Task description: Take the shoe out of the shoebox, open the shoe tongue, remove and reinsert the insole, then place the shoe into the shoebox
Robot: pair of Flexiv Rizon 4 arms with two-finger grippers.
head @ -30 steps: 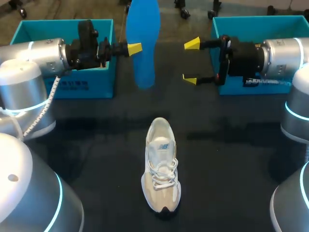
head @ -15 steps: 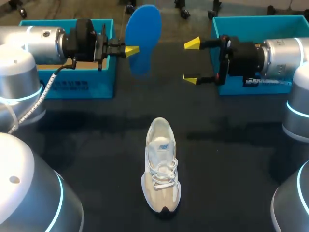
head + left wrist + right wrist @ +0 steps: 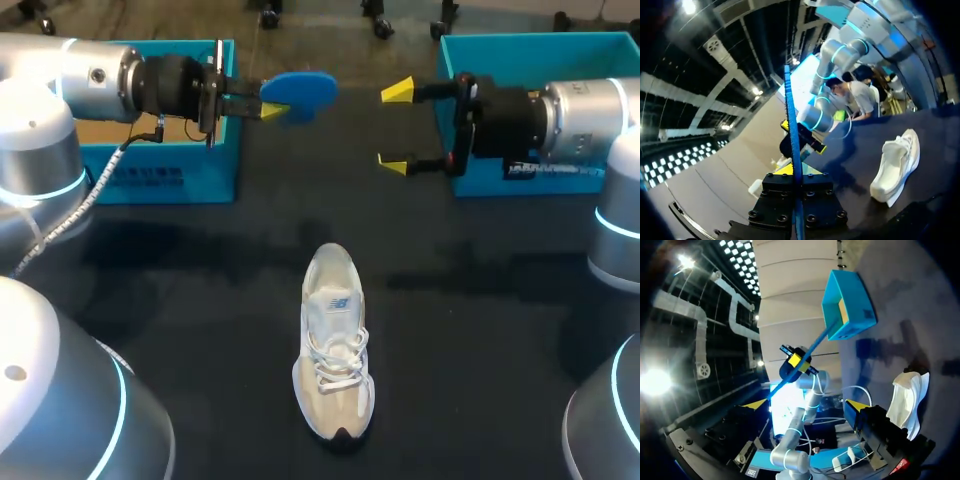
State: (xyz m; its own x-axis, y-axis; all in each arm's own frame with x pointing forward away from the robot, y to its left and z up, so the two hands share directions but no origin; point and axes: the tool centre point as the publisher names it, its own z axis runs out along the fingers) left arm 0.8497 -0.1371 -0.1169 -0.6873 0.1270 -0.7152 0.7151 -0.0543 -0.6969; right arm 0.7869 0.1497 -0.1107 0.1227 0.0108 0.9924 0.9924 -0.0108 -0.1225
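1. The left gripper (image 3: 270, 107) is clamped on the blue insole (image 3: 300, 88), held steeply tilted over the table (image 3: 200, 300) near its far edge, beside the left box (image 3: 170, 180).
2. The right gripper (image 3: 395, 128) gapes wide and empty, just off the right box (image 3: 500, 45).
3. The shoe (image 3: 334, 340) stands mid-table, toe towards the near edge.

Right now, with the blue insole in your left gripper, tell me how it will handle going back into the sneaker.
The blue insole juts sideways from the left gripper, pinched near the middle, without sagging: probably light and springy. Edge-on in the left wrist view it is a thin straight line, so it likely bends if pushed into the sneaker.
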